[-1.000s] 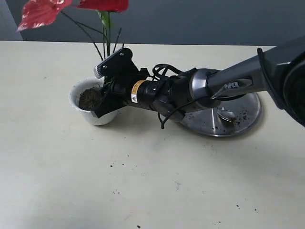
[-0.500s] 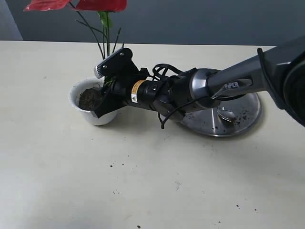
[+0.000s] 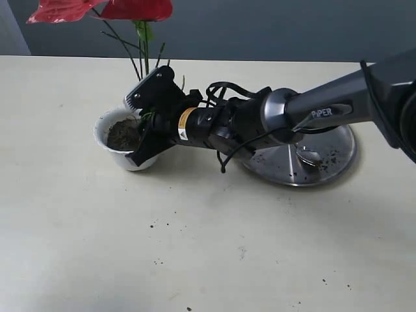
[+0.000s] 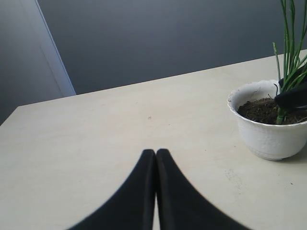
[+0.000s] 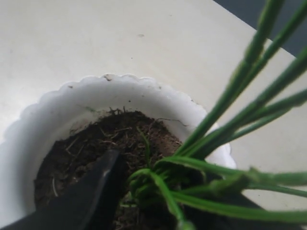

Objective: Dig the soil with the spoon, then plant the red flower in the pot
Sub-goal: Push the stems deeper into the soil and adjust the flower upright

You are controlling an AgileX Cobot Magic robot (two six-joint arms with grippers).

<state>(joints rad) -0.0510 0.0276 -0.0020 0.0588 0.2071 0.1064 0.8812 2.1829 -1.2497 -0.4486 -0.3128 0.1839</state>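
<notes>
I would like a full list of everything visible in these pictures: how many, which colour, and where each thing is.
table: one, cream, under everything
pot: one, white, on the table, left side of the exterior view
soil: one filling, dark brown, inside the pot
flower: one, red petals and green stems, stems standing in the soil
plate: one, shiny steel, on the table right of the pot
spoon: one, silver, on the plate, mostly hidden by the arm
crumbs: several, dark, scattered on table and plate
wall: one, dark grey, behind the table
left gripper: one, black, shut, apart from the pot
right gripper: one, black, part open beside the flower's stems in the pot
</notes>
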